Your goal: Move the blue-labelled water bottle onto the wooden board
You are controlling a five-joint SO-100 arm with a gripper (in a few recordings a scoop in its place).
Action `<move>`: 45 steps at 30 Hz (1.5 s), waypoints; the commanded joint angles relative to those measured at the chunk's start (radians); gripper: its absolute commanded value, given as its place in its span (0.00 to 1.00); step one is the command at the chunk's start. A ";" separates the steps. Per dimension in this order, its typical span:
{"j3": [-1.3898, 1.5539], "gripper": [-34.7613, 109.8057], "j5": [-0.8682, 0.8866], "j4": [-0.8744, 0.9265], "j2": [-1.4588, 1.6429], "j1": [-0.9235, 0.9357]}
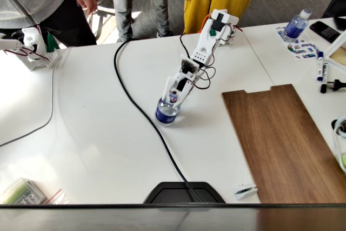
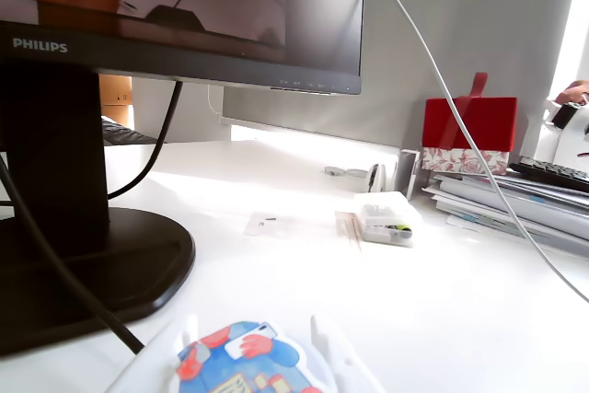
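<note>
Fixed view showed the white table (image 1: 97,150) carrying everything, with the wooden board (image 1: 284,142) lying flat toward its right edge, notched short end pointing to the far side and its near right part cut off by the picture's edge. The white arm (image 1: 203,52) reached down from the far middle of the table toward the centre, and its gripper (image 1: 172,98) sat over the top of the blue-labelled water bottle (image 1: 167,113), which stood upright on the bare table, well apart from the board and just beside the black cable (image 1: 135,106) that ran across the table to a dark monitor base (image 1: 184,193) at the near edge. In the wrist view the bottle's cap, pale with red and blue marks, sat low between the two white fingers (image 2: 345,361), which stood spread to either side of it; whether they pressed the cap could not be told, since the contact points were cut off by the bottom edge. A second bottle (image 1: 296,25) stood near the far right corner. People stood behind the far edge, seen only from the waist down. Small items at the near left corner were too blurred to name.
</note>
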 commanded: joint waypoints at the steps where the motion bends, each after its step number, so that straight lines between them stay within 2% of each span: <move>1: -0.206 0.24 0.031 0.110 0.046 -0.021; 5: -0.422 0.24 0.069 0.304 0.041 -0.043; 26: -1.046 0.24 0.227 0.873 0.060 -0.100; 35: -1.054 0.24 0.212 0.871 0.109 -0.184; 45: -1.046 0.24 0.285 1.005 0.308 -0.301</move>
